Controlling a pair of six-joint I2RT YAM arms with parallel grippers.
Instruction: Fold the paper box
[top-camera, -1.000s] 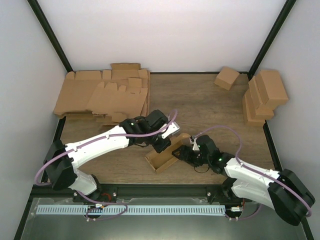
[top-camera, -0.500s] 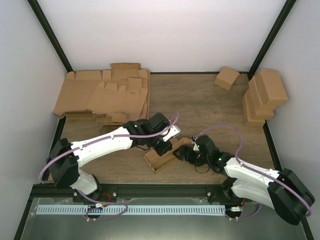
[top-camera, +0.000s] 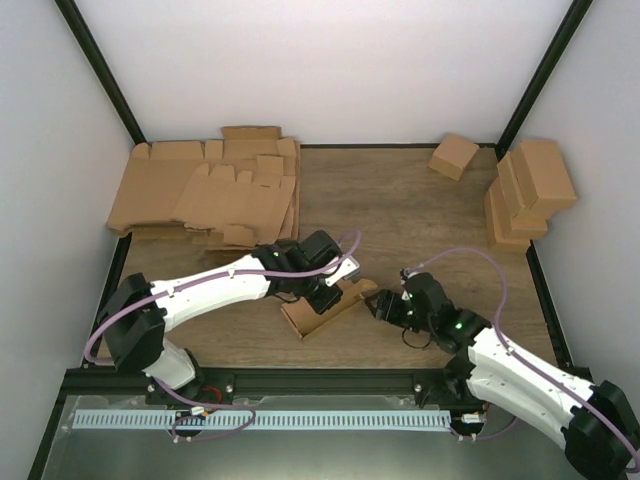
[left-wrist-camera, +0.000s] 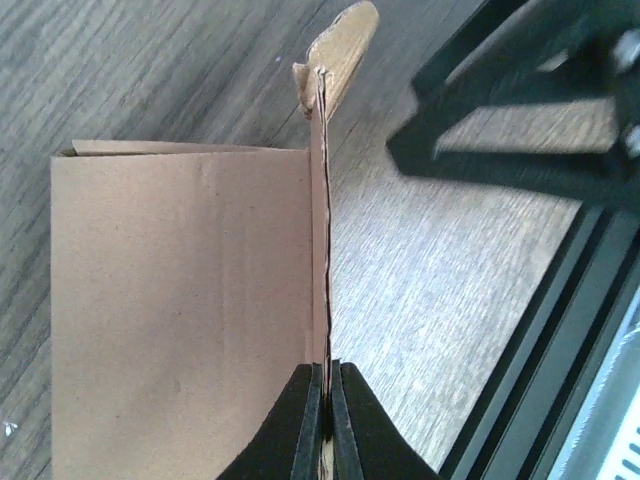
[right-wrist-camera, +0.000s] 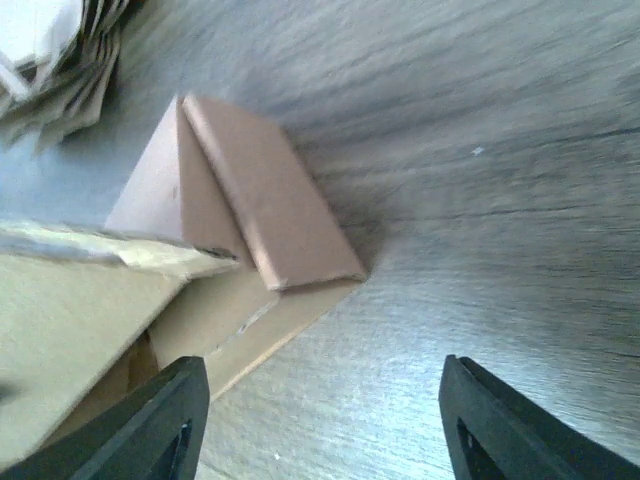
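Observation:
The paper box (top-camera: 303, 319) is a partly folded brown cardboard tray lying near the table's front middle. My left gripper (top-camera: 328, 292) is shut on one upright wall of it. In the left wrist view that thin wall (left-wrist-camera: 318, 200) runs edge-on straight out from between the pads of the left gripper (left-wrist-camera: 325, 378), with the box's floor to the left. My right gripper (top-camera: 381, 303) stands just right of the box, open. The right wrist view shows its fingers (right-wrist-camera: 150, 425) wide apart over bare wood, with the box's folded corner flap (right-wrist-camera: 265, 195) ahead of them, untouched.
A pile of flat cardboard blanks (top-camera: 210, 195) lies at the back left. Folded boxes (top-camera: 528, 190) are stacked at the right edge, and one more box (top-camera: 453, 155) stands at the back right. The black frame rail (left-wrist-camera: 560, 330) runs close by the box's near side.
The left gripper has moved down a little, still holding the box. The right gripper has drawn back to the right, off the box, and its jaws have narrowed somewhat.

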